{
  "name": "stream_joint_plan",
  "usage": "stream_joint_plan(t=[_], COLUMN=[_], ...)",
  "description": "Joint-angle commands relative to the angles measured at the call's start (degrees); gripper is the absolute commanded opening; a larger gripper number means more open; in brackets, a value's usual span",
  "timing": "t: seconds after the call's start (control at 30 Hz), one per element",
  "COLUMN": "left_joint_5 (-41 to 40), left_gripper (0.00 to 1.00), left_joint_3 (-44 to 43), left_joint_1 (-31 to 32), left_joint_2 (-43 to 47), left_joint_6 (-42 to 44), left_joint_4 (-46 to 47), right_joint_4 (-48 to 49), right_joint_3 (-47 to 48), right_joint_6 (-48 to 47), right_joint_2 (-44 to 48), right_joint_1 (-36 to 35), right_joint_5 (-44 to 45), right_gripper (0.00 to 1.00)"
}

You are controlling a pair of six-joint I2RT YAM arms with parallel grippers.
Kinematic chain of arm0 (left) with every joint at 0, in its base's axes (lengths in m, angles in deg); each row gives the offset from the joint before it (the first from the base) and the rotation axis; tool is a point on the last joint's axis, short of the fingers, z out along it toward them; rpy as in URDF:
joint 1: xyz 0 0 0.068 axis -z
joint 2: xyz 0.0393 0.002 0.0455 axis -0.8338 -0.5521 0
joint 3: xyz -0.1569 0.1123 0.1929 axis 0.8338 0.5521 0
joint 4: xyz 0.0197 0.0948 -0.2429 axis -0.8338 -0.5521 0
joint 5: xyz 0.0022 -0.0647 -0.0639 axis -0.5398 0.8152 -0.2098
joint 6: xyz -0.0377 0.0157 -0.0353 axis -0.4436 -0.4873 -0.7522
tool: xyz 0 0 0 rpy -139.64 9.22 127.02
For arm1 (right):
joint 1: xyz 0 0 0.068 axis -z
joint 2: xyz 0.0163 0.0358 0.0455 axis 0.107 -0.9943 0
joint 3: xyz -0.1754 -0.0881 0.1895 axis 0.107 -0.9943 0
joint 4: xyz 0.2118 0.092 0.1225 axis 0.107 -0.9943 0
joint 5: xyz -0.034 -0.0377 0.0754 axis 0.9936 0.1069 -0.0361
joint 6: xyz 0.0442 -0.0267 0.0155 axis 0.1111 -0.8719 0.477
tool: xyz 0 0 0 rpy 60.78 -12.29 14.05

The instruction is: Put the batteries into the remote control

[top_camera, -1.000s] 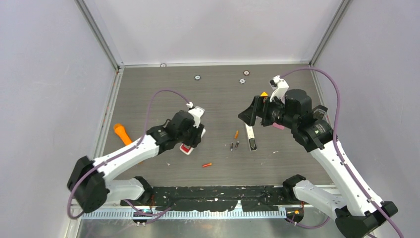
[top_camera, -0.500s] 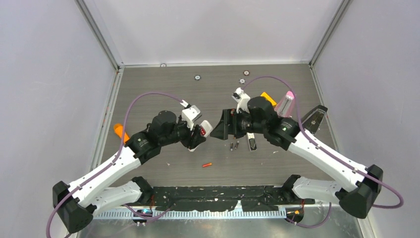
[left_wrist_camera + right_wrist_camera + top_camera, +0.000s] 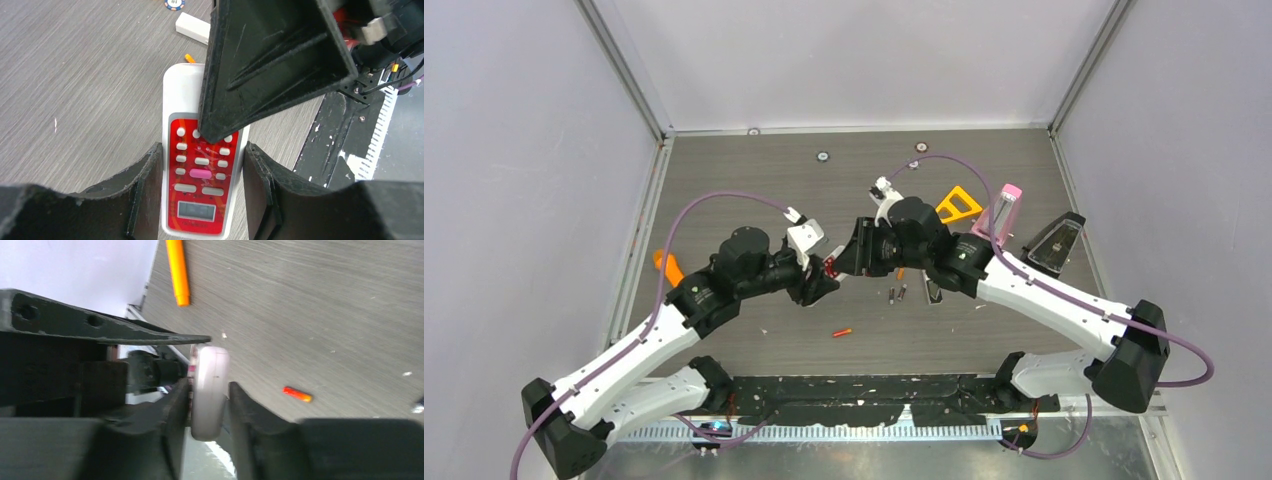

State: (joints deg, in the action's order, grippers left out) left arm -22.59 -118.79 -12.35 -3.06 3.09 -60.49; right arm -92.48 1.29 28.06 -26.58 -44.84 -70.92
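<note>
At the middle of the table (image 3: 754,190) we found the remote (image 3: 199,172) caught between both grippers. Its writing gave us little: the grey display near one end showed faint marks and the buttons carried tiny print, but we could read none of it and made out no brand. A round chip (image 3: 174,3) at the top edge of the left wrist view bore two digits, cut off and unsure.

The remote had a white body with rounded ends and a red face set with white buttons and one pink one. The left gripper (image 3: 202,149) pinched it by its long sides. The right gripper (image 3: 209,385) pinched it across face and back — one black finger (image 3: 270,65) pressed on the red panel and hid the upper buttons. From above, the arms covered nearly all of it.

On the wood lay an orange-red battery (image 3: 842,332) near the front, two dark batteries (image 3: 891,294) side by side, and an orange battery (image 3: 900,272) half hidden by the right arm. An orange flashlight (image 3: 667,268) lay well to the left — partly behind the left arm.
</note>
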Motion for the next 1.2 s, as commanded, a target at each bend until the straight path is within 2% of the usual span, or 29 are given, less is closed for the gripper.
stream_joint_plan(t=[0.0, 0.03, 0.07, 0.1, 0.13, 0.23, 0.27, 0.33, 0.57, 0.7, 0.8, 0.93, 1.1, 1.17], left_joint_5=[0.49, 0.35, -0.12, -0.66, -0.88, -1.99, -2.51, -3.29, -2.21, -4.56, -14.75, -31.77, -42.69, -43.90], left_gripper=[0.00, 0.00, 0.04, 0.14, 0.26, 0.68, 0.76, 0.82, 0.83, 0.82, 0.80, 0.70, 0.49, 0.43], left_joint_3=[-0.29, -0.39, -0.46, -0.55, -0.50, 0.20, 0.75, 2.16, 8.36, 11.48, 14.37, 19.71, 22.88, 23.42], left_joint_1=[-0.02, -0.02, -0.02, -0.02, -0.02, -0.02, -0.02, -0.02, 0.30, 2.53, 7.45, 14.15, 16.93, 17.55], left_joint_2=[1.23, 1.17, 1.10, 1.11, 1.13, 2.01, 2.72, 4.67, 9.21, 10.39, 11.64, 11.63, 10.26, 9.67], left_joint_6=[0.97, 0.85, 0.63, 0.36, 0.23, 0.15, 0.24, 0.86, 7.96, 12.24, 17.71, 26.24, 31.36, 32.97], left_joint_4=[3.28, 3.12, 2.85, 2.76, 2.54, 2.85, 3.22, 4.24, 8.47, 11.82, 16.55, 28.52, 39.72, 43.15], right_joint_4=[3.68, 4.47, 4.78, 5.34, 5.53, 6.05, 6.10, 5.69, 4.32, 2.06, 1.69, 1.85, 1.87, 1.81], right_joint_3=[0.82, 0.38, -0.34, -0.64, -1.12, -1.71, -1.90, -2.28, -2.84, -1.73, -2.48, -3.19, -3.77, -4.21], right_joint_6=[4.55, 5.59, 6.07, 7.07, 7.65, 10.25, 11.00, 13.74, 26.85, 32.02, 36.31, 40.12, 43.20, 44.21], right_joint_2=[0.03, 0.25, 0.74, 1.00, 1.52, 2.50, 2.97, 3.84, 5.46, 5.64, 6.06, 6.70, 7.56, 7.88], right_joint_1=[-0.59, -0.64, -0.75, -0.72, -0.70, -0.72, -0.66, -0.69, -0.70, -0.59, -0.01, 0.73, 0.90, 0.89], right_joint_5=[2.09, 2.06, 2.05, 2.05, 2.07, 2.73, 3.05, 4.41, 7.75, 8.73, 7.51, 5.49, 4.61, 4.49], right_gripper=[0.30, 0.22, 0.18, 0.11, 0.08, 0.05, 0.05, 0.05, 0.05, 0.05, 0.05, 0.05, 0.05, 0.05])
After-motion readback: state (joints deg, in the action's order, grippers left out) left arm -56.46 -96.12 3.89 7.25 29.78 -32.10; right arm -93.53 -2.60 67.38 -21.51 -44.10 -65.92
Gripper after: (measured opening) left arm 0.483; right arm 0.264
